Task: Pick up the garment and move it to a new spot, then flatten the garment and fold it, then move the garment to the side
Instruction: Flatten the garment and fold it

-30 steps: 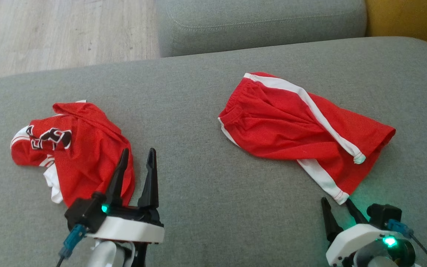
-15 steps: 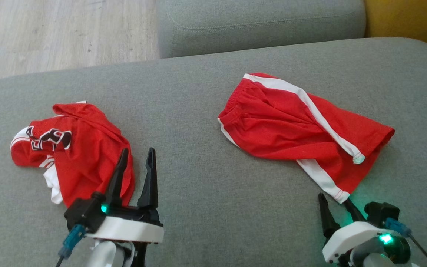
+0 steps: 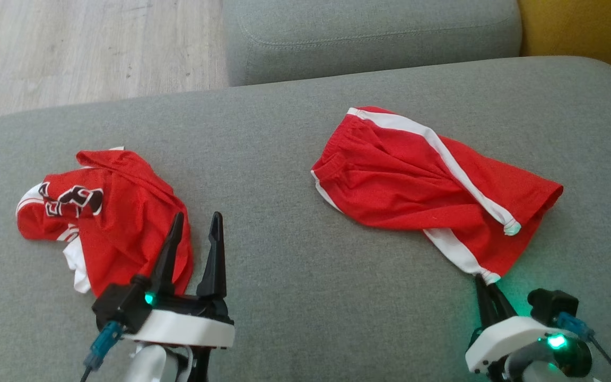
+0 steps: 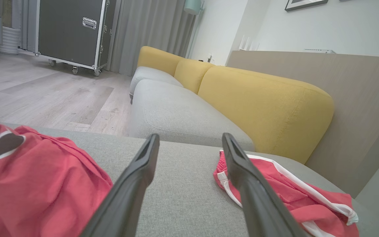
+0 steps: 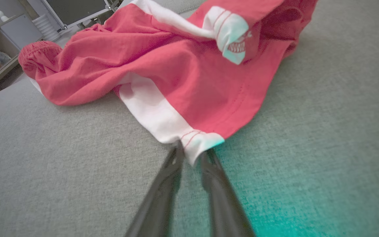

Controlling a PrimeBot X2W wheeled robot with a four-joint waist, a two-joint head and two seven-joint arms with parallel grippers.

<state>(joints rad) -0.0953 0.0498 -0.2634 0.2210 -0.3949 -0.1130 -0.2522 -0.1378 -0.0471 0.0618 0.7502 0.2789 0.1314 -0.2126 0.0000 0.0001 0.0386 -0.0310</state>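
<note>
Floor: pale wood planks (image 3: 72,48), far left, beyond the seat's edge.
Jersey: red jersey (image 3: 125,217) crumpled on the left part of the grey sofa seat (image 3: 295,276); black-and-white lettering on its left side, white trim at the near left edge.
Left gripper: left gripper (image 3: 197,217) sits low by the jersey's right edge; in the head view its left finger overlaps the red cloth. Jaws spread wide, nothing between them; the left wrist view (image 4: 189,144) shows bare grey seat in the gap.
Garment: red shorts (image 3: 406,180) lie rumpled on the right half of the seat, well apart from the jersey. Waistband faces left; a white side stripe runs diagonally toward the near right.
Right gripper: right gripper (image 3: 488,284) is at the shorts' nearest corner. Fingers are drawn close together, pinching the white hem end; the right wrist view (image 5: 192,154) shows the cloth caught between the tips.
Light: green glow on the seat beside the right wrist.
Backrest: yellow cushion (image 3: 581,32), far right corner.
</note>
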